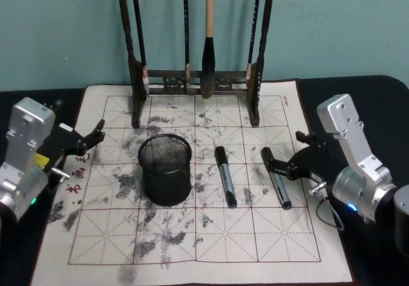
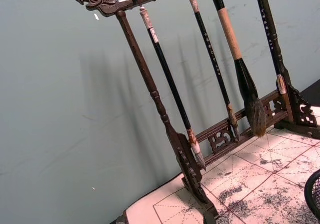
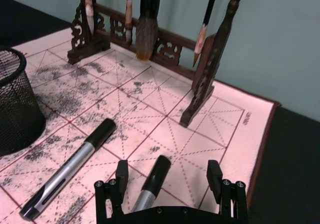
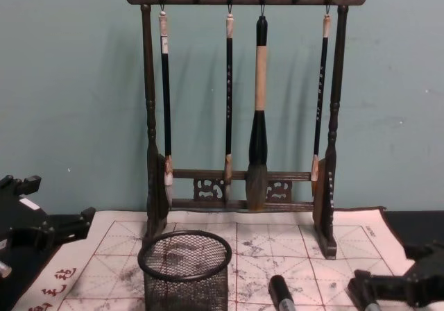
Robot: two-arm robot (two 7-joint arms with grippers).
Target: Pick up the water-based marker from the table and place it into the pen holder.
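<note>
Black table [image 1: 377, 88] carries white grid mat [image 1: 192, 235], ink-stained. On mat: brush rack [image 1: 137, 101] at far edge, mesh pen holder [image 1: 165, 187] upright mid-left, left marker [image 1: 225, 176] and right marker [image 1: 276, 179] lying flat to its right, apart

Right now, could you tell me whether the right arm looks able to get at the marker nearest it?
Probably yes: the right gripper is open, its fingers straddling the capped end of that marker, and nothing lies between them. The other marker lies clear beside it.
</note>
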